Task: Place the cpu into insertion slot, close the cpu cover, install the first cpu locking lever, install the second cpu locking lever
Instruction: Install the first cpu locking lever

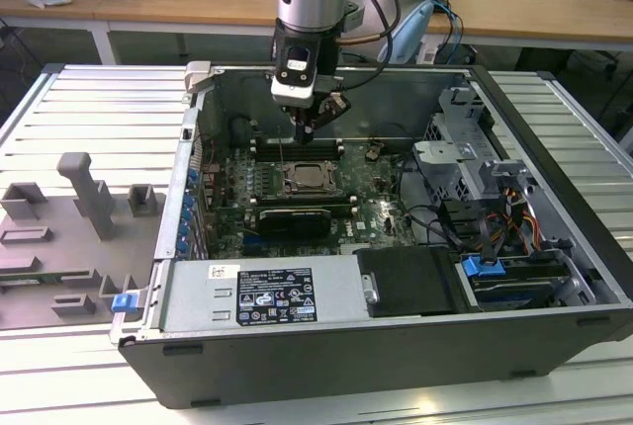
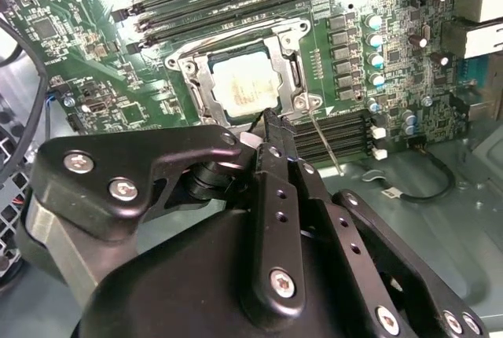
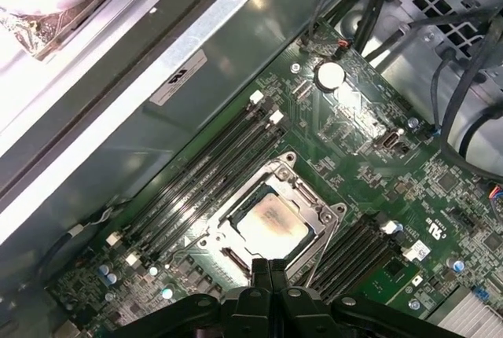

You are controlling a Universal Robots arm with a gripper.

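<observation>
The cpu [image 2: 245,86] [image 3: 271,220] lies flat in the insertion slot [image 1: 309,180] on the green board, its pale metal top showing. The silver cpu cover [image 2: 196,80] [image 3: 316,206] lies down around it, framing the chip. A thin silver locking lever [image 2: 324,143] runs out from one socket corner alongside the memory slots. My gripper [image 1: 305,132] [image 2: 271,122] [image 3: 269,266] hangs just above the socket's edge, its black fingers pressed together and holding nothing.
Long black memory slots [image 3: 204,177] flank the socket on both sides. A memory stick stands in front of it. Cables and a drive cage [image 1: 475,178] fill the exterior view's right of the case. Grey fixtures [image 1: 89,198] stand outside at the left.
</observation>
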